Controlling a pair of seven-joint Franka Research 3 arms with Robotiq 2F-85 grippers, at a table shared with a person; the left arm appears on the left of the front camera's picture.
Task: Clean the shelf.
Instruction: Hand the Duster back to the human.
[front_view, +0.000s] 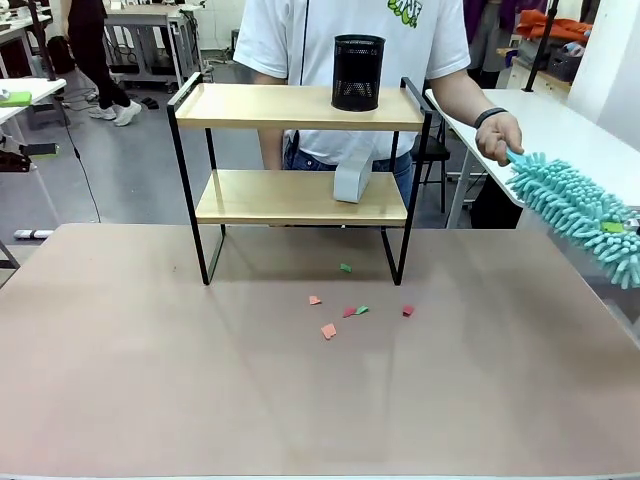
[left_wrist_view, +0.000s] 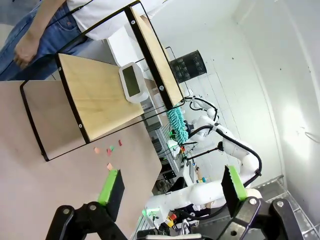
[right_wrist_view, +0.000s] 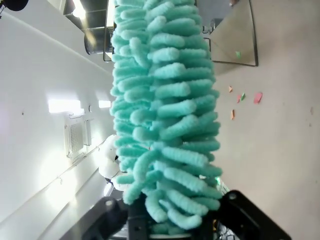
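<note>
- Wooden boards, two of them, sit in the thin black frame of the shelf (front_view: 300, 150), which stands at the upper middle of the front view on the brownish table (front_view: 150, 400).
- One black mesh cup (front_view: 358, 72) stands on the top board, right of centre; one small grey device (front_view: 351, 179) with a dark screen stands on the lower board.
- No print on either can be read; the person's white shirt (front_view: 290, 40) carries a green graphic, cut off at the top edge.
- Six paper scraps (front_view: 340, 312) lie on the table in front of the shelf: four reddish, two green.
- One teal chenille duster (front_view: 575, 215) slants down the right edge of the front view; the person's hand (front_view: 497, 138) holds its upper end.
- Right gripper (right_wrist_view: 175, 215), at the bottom of the right wrist view, has its fingers closed on the duster's lower end.
- Left gripper (left_wrist_view: 172, 185) hangs above the table with its green pads (left_wrist_view: 111, 184) wide apart, holding nothing.
</note>
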